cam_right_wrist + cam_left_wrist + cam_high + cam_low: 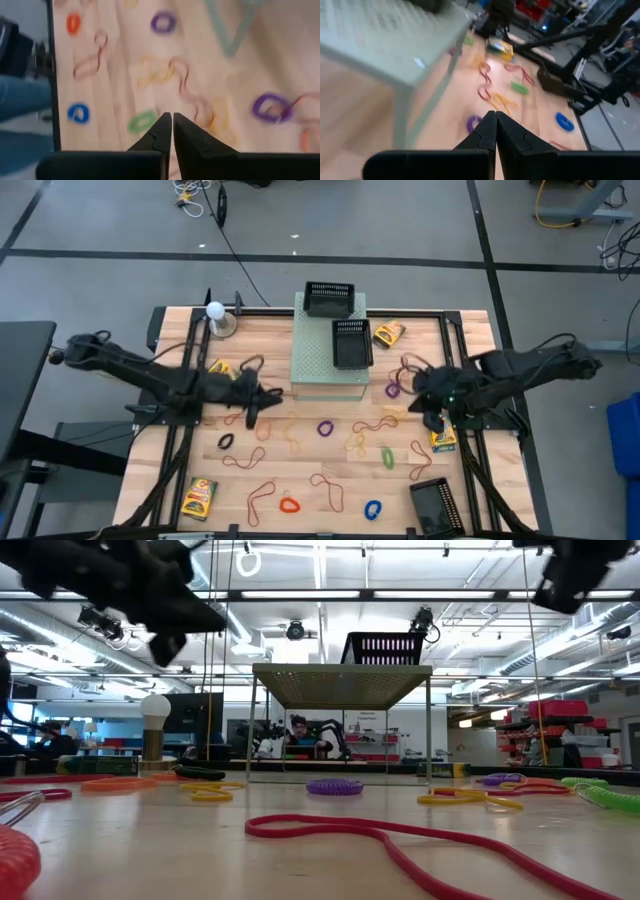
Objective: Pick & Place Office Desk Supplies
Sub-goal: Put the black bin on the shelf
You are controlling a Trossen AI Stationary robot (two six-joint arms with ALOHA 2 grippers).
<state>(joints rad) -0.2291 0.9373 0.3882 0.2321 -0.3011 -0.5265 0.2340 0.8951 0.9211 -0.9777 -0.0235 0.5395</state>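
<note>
2 end effectors [495,131] [172,131] above table [300,470]

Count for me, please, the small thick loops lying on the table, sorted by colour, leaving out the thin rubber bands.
Purple loops: 2 (the second lies near the right arm)
Green loops: 2
Blue loop: 1
Red-orange loop: 1
Black loops: 2
Total: 8

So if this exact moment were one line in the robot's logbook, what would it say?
left gripper: shut, empty, above table beside pale-green box | right gripper: shut, empty, above loose bands | green loops: on table
</note>
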